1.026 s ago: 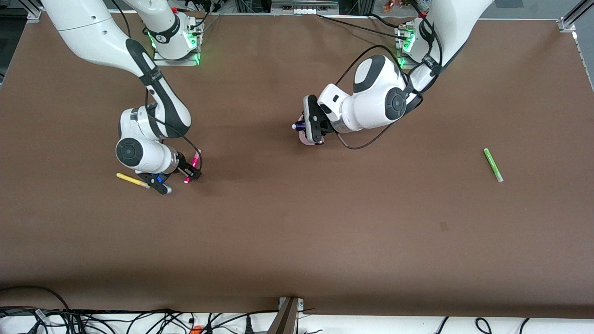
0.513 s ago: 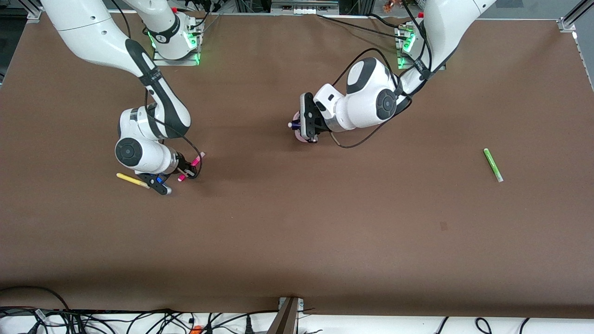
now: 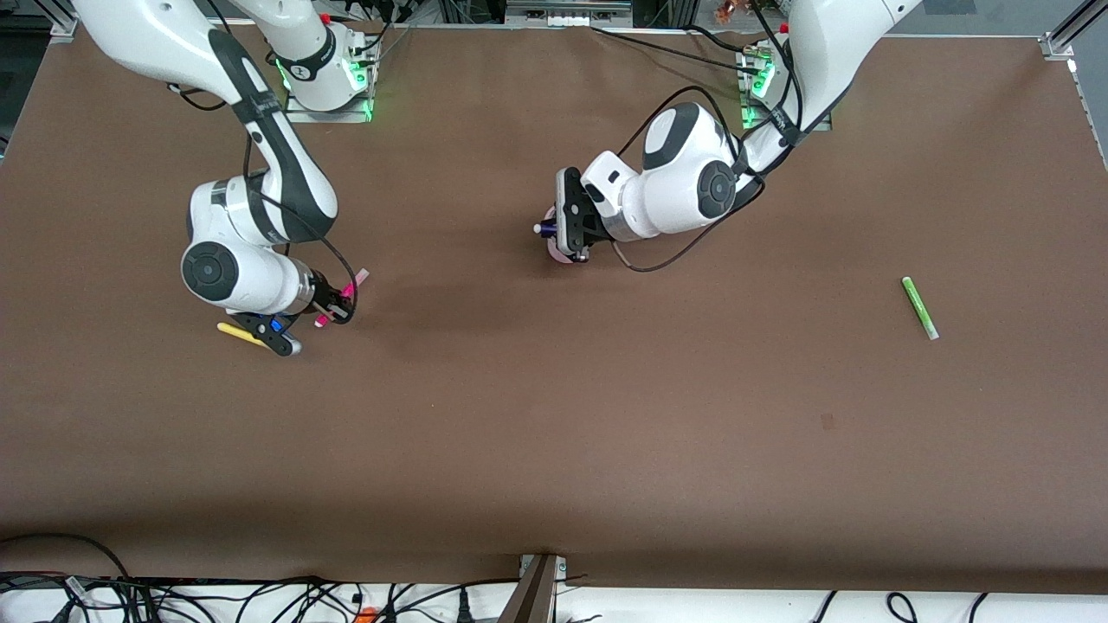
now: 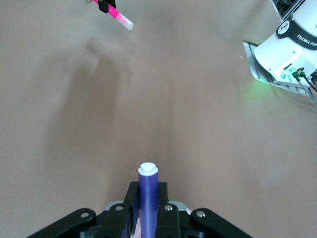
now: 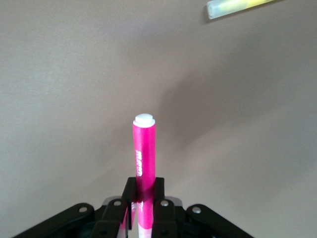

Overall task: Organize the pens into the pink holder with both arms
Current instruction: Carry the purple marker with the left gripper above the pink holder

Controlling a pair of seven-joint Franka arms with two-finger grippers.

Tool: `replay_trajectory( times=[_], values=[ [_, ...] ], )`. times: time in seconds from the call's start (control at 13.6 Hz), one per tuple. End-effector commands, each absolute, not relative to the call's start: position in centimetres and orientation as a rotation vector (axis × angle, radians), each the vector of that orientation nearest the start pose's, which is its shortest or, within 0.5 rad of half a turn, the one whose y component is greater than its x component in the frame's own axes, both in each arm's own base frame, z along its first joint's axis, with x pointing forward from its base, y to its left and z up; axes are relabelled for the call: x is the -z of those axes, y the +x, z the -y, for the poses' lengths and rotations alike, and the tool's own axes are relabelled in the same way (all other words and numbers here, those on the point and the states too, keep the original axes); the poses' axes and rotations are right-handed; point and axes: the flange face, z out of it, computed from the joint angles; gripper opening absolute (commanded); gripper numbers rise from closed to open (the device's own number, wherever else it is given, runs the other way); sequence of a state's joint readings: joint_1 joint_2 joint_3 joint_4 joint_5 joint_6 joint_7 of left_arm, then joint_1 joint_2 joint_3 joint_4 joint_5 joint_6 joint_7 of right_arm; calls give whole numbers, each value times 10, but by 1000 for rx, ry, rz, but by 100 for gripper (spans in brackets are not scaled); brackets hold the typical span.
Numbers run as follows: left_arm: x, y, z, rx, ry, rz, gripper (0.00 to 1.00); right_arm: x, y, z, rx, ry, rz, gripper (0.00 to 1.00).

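pens lie and hang across the brown matte table (image 3: 554, 415). nearest the front camera, the green pen (image 3: 919, 307) lies flat and alone toward the left arm's end, slim, with a pale cap. toward the right arm's end the yellow pen (image 3: 232, 331) lies flat, partly under the right tool (image 3: 333, 305). that tool is clenched on the magenta pen (image 3: 340, 299), which sits tilted above the table; in the right wrist view the glossy barrel (image 5: 143, 158) juts out between the black fingers (image 5: 130, 196), white end outward. the right arm bends down from its base. farther back, mid-table, the left tool (image 3: 571, 227) grips the dark purple pen (image 4: 147, 198) over the pink holder (image 3: 557, 250), a pale translucent round cup mostly hidden beneath it. the left arm is folded low, wrist turned sideways.
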State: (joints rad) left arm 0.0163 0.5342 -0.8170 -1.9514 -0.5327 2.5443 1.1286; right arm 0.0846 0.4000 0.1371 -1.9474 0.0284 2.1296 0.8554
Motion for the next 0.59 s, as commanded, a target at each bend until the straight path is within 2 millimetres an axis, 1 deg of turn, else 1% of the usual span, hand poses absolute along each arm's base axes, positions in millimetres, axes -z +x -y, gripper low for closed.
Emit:
replay_trajectory(
  times=[0.0,0.07,0.15,0.22,0.29,0.37,0.44,0.51],
  values=[
    [-330,459,432,-290,1898,1521,0,-289,572,-147,-323,-2977,-1105,0],
    [-328,455,434,-275,1904,1514,0,-299,575,-155,-295,-2960,-1125,0],
    [-323,451,437,-266,1901,1517,0,-306,579,-158,-274,-2939,-1167,0],
    [-318,448,439,-256,1897,1522,0,-313,582,-165,-253,-2929,-1178,0],
    [-309,444,442,-261,1901,1527,0,-317,583,-172,-239,-2921,-1186,0],
    [-297,433,452,-288,1910,1537,0,-318,582,-177,-234,-2922,-1187,0],
    [-287,424,457,-322,1923,1551,0,-319,583,-177,-233,-2923,-1186,0],
    [-283,426,454,-334,1936,1548,0,-319,582,-177,-237,-2925,-1185,0]
  ],
)
